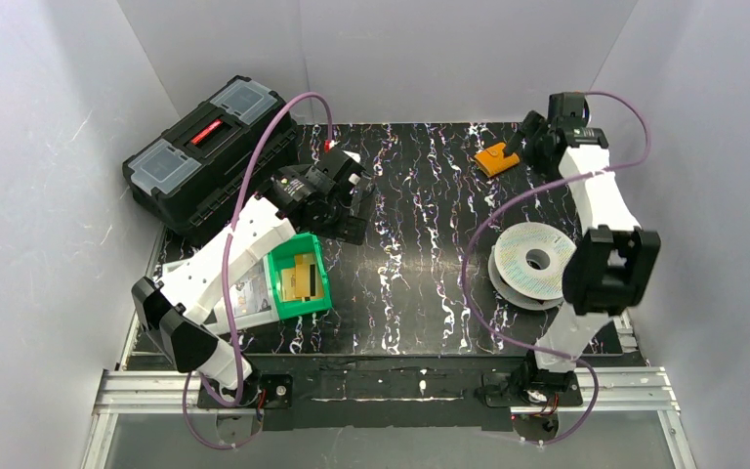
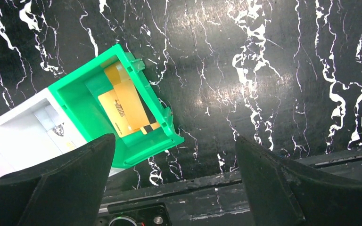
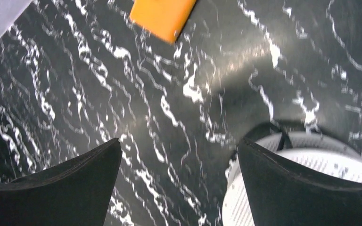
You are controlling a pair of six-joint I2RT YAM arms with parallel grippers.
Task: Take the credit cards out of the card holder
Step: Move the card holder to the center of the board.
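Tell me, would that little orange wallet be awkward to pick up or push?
Probably light: the card holder looks small and thin. Lying flat on the glossy table, it would likely slide rather than tip or roll. Its low edge may be hard to pinch.

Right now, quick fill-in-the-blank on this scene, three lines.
The bin holding the gold cards is ____.
The orange card holder lies closest to the ____ arm.
The left gripper and the right gripper both stand ____ and empty.
Missing words: green; right; open.
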